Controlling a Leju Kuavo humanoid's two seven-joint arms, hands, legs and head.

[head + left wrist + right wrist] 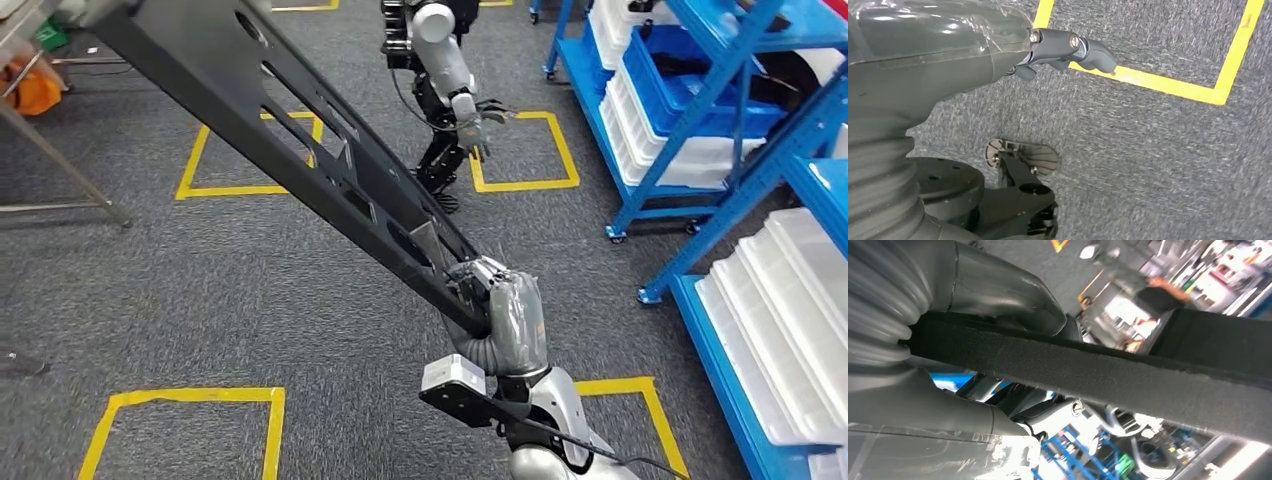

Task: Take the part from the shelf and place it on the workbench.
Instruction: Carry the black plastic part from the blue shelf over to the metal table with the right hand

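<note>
Now the part (300, 140) lies clamped between the right hand's (497, 305) fingers (470, 280).

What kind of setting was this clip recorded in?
Likely a factory or warehouse training floor: blue shelving stocked with white trays, yellow floor squares taped on grey carpet, and a second humanoid robot standing nearby.

We could read no text, label, brand, number or sign anywhere in these views. The yellow tape squares (525, 150) on the grey carpet floor (250, 290) were plain outlines with no lettering. The long black perforated metal part (300, 150), the blue steel shelves (720, 110) and the white plastic trays (790, 310) bore no markings that we could make out. The background of the right wrist view was too blurred for us to read anything.
</note>
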